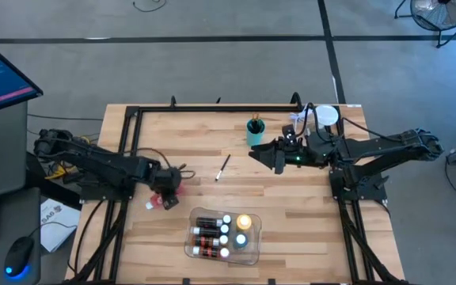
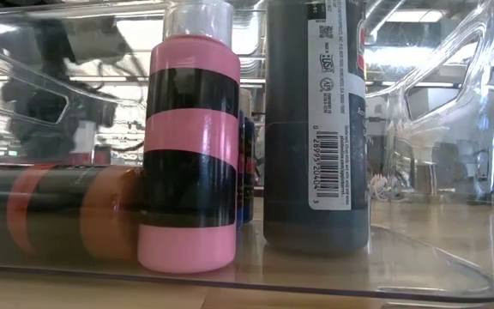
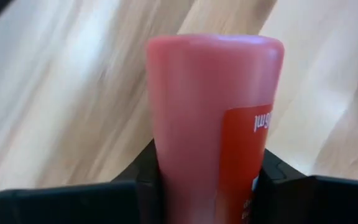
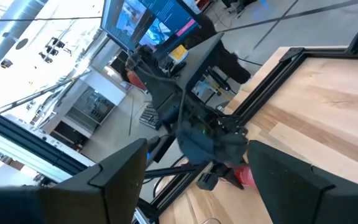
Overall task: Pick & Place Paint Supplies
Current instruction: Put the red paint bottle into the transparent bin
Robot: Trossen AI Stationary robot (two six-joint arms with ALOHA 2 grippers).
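The left gripper (image 1: 166, 188) is sitting low over the near-left part of the counter (image 1: 307, 229), and its jaws are closing around a red paint tube (image 3: 213, 124); the left wrist view is showing the tube's body wedged between the two dark fingers (image 3: 138, 193), apparently touching on both sides, though whether the grip is fully tight I cannot tell. From above, only a bit of the tube is peeking out beside the gripper, held just over the wood well apart from the clear tray (image 1: 253, 252) that is holding several capped bottles and a yellow one. The tube is likely going to handle as a light, soft-walled thing with a smooth, somewhat slippery skin, so squeezing hard on the middle could dent it or let it squirt sideways; taking it across the body near the stiffer shoulder or cap end, with moderate pressure, looks the safer hold. A thin brush (image 1: 222, 168) is lying loose near the counter's middle. The right gripper (image 1: 261, 153) is waiting beside the teal cup (image 1: 255, 131) toward the far side, its jaws standing wide apart and holding nothing.
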